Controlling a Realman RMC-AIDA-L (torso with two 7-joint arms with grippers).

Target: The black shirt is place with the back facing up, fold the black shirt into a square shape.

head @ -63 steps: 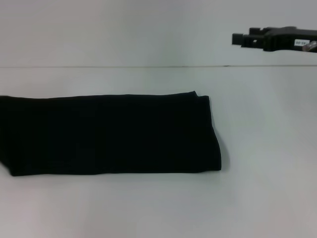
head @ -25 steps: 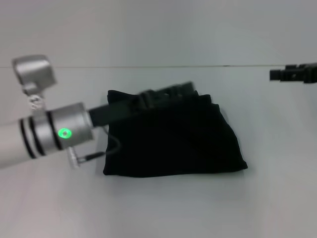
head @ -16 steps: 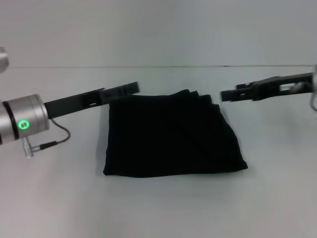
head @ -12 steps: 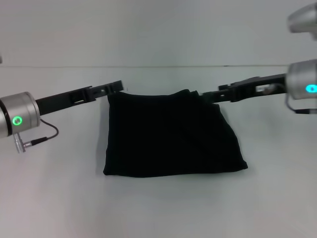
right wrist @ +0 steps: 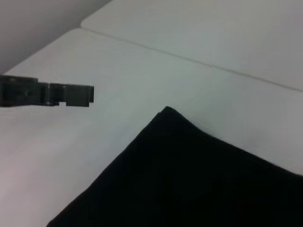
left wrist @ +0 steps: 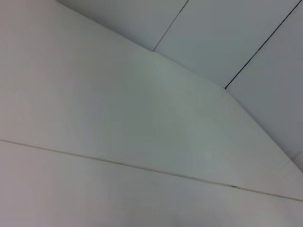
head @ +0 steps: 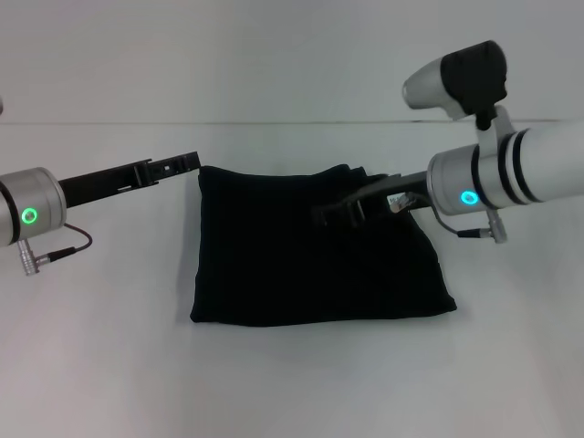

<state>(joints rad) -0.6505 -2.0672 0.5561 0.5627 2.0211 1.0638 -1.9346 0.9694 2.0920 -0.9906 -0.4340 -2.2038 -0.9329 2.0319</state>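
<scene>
While the head view is looking down, the black shirt (head: 315, 246) is lying folded into a rough square mid-table (head: 292, 383). The left gripper (head: 187, 163) is hovering just beside its far left corner, and the right gripper (head: 330, 214) is reaching over the cloth; can't tell whether either claw is released or clenched. Left wrist view is only showing bare white surface. Right wrist view is catching the shirt (right wrist: 189, 179) corner with the left gripper (right wrist: 83, 95) hanging near it, not touching.

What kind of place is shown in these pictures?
Probably a robot test bench or lab: a plain white table before a bare white wall, with only a folded black shirt between the left gripper and right gripper.
</scene>
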